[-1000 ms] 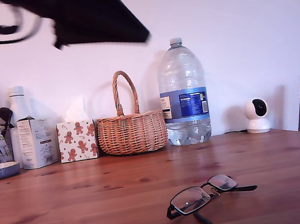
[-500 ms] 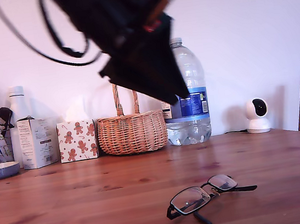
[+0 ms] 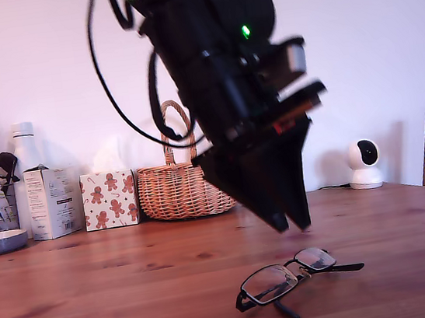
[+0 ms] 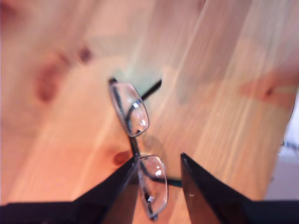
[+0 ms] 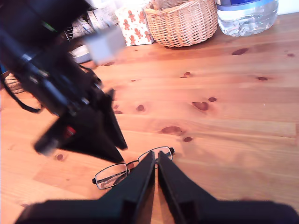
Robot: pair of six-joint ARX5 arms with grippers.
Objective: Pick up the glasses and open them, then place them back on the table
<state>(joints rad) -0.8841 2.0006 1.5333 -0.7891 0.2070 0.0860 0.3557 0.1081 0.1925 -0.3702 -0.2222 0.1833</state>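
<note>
**Approach to the folded glasses**

The thin black metal-framed glasses (image 3: 290, 275) lie on the reddish-brown wooden desk (image 3: 121, 296), near the front edge, right of centre in the exterior view, with one temple arm folded under. My first gripper (image 4: 159, 173), jaws apart and empty, hangs directly above one lens; the frame's long axis runs away from its tips. My second gripper (image 5: 156, 161), jaws nearly together and holding nothing, hangs farther off. The first arm is nearer. Lenses are clear and glossy, the wire slim, likely slippery.

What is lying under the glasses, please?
Only the bare wooden table lies under the glasses; through the clear lenses I see wood. My first gripper hangs above them, not touching.
</note>
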